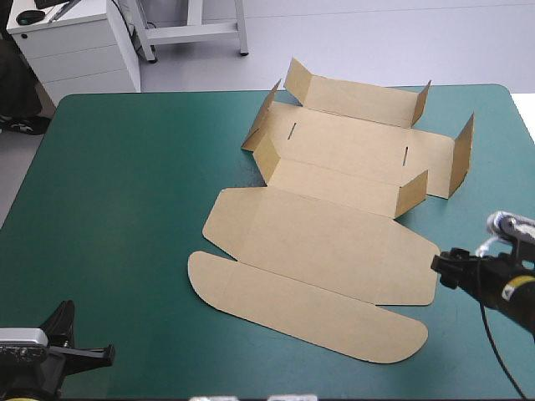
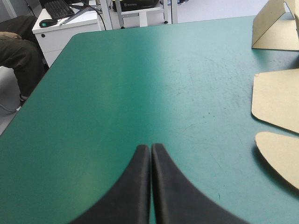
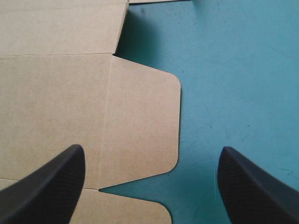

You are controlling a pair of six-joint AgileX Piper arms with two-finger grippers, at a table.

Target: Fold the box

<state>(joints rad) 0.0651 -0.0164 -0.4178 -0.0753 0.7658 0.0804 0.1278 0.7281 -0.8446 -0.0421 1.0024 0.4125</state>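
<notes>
The brown box [image 1: 334,209] lies right of the table's middle. Its far part has walls raised [image 1: 359,100], while the lid [image 1: 326,242] and the long rounded flap [image 1: 309,309] lie flat toward the front. My right gripper [image 1: 436,271] is at the lid's right edge. It stands open in the right wrist view [image 3: 150,150], over a small side flap [image 3: 140,121], with nothing held. My left gripper [image 1: 107,354] is low at the front left corner, far from the box. In its own view it is shut [image 2: 151,149] and empty, with the box's flaps [image 2: 278,100] off to one side.
A white cabinet [image 1: 75,46] stands beyond the table's far left corner. The teal-green cover [image 1: 125,192] stretches between the left gripper and the box. The table's right edge [image 1: 527,134] runs close to the right arm.
</notes>
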